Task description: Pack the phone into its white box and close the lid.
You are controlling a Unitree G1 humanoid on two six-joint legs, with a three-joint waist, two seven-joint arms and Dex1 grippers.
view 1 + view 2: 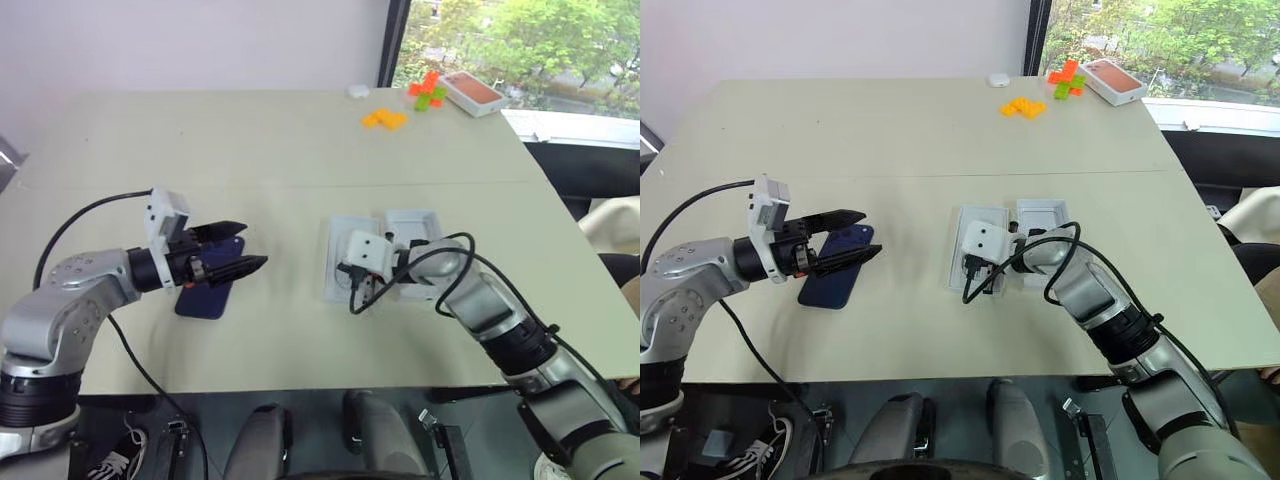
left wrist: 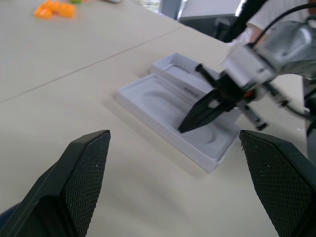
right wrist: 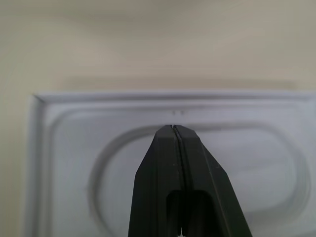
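I see a pale green table (image 1: 250,150) by a window (image 1: 520,40). My left gripper (image 1: 853,236) gapes empty over the dark navy-blue phone (image 1: 835,270); my right gripper (image 2: 195,116), pinched closed, hovers over the flat white insert (image 2: 163,106).

No readable text anywhere

No words, brand marks, numbers or signs are showing clearly enough to read on anything lying on the tabletop. A faint dark marking is sitting on the outer wall of the white box (image 2: 190,79) in the left wrist view, and two tiny marks are showing near the rim of the flat white insert (image 3: 74,148) in the right wrist view, but neither is forming legible characters.
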